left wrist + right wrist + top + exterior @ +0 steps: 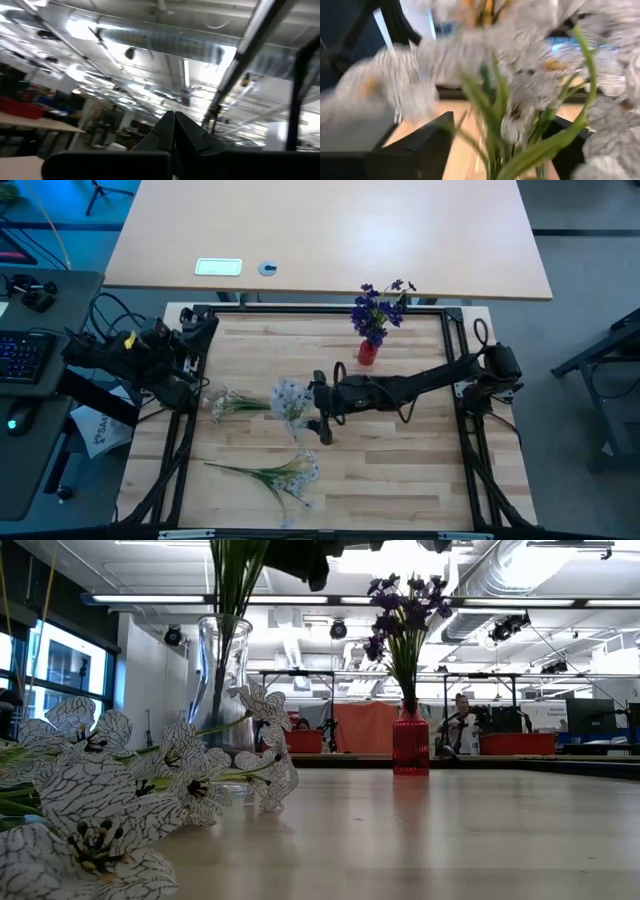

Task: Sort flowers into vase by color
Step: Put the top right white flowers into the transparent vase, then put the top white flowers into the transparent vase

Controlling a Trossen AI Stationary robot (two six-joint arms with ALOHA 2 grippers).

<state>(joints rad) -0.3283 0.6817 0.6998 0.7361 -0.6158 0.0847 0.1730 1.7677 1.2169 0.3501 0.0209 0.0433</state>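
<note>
A clear glass vase (222, 670) stands left of the table's middle with a white sprig (290, 398) in it; its green stems (232, 580) drop in from above. My right gripper (322, 406) (504, 120) hovers over that vase, open, one finger on each side of the stems (495, 105). The red vase (367, 352) (410, 745) stands near the far edge and holds the purple flowers (378, 308) (405, 605) upright. Two more white sprigs (228, 403) (272, 474) lie flat on the table. My left gripper (174, 131) waits shut at the table's left edge (185, 370), pointing up.
The lying white sprigs fill the low view's near left (90, 800). A black frame (455, 330) runs round the wooden table. The near right part of the table (420, 470) is bare wood. A person sits far off in the room (460, 725).
</note>
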